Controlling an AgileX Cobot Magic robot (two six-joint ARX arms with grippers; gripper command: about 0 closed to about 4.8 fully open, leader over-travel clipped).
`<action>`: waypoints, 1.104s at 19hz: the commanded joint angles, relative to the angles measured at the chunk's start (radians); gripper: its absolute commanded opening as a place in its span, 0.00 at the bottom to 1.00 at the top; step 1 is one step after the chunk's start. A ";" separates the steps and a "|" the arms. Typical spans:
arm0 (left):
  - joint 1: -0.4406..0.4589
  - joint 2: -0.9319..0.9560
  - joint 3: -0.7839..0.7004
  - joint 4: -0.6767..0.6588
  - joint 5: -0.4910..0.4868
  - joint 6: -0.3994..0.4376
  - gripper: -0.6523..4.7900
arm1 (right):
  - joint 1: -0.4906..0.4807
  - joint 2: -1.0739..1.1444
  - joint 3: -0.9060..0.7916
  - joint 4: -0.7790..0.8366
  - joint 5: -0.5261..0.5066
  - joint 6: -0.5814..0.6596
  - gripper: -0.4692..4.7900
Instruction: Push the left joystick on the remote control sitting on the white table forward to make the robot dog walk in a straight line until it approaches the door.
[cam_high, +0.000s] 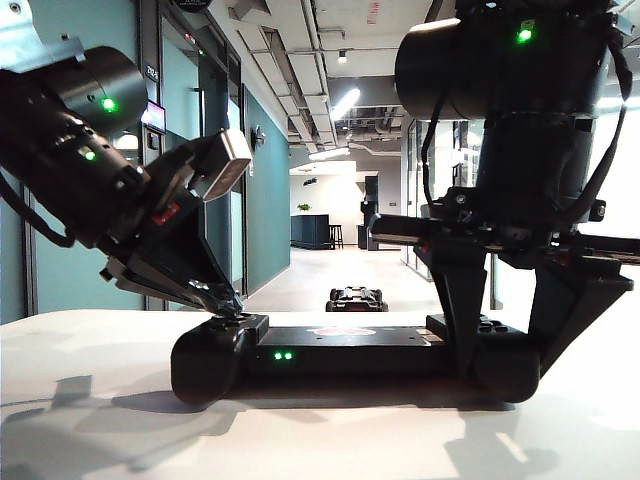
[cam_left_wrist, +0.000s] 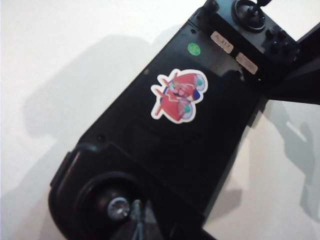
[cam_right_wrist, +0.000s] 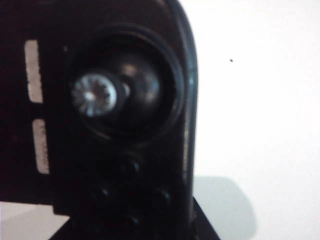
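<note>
A black remote control (cam_high: 350, 350) is lying on the white table (cam_high: 100, 420). The left gripper (cam_high: 225, 303), its fingers drawn together, is being pressed against the left joystick (cam_left_wrist: 119, 208) at the controller's nine o'clock end. The right gripper (cam_high: 505, 345) is clamped on the three o'clock end. The robot dog (cam_high: 356, 298) is seen beyond, at twelve o'clock, in the corridor.

The robot dog (cam_high: 356, 298) is too small for detail. The remote control (cam_right_wrist: 120, 125) is blurred and cut off at nine o'clock. The left gripper (cam_left_wrist: 142, 220) is clipped at six o'clock.
</note>
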 joint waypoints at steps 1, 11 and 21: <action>-0.001 0.008 0.003 0.028 0.003 -0.003 0.11 | -0.001 0.000 0.000 -0.005 -0.006 0.000 0.36; -0.001 0.012 0.003 0.087 -0.031 -0.036 0.11 | -0.001 0.000 -0.001 -0.005 -0.006 -0.004 0.36; -0.001 0.012 0.003 0.095 -0.031 -0.042 0.11 | -0.001 0.000 -0.001 -0.005 -0.006 -0.004 0.36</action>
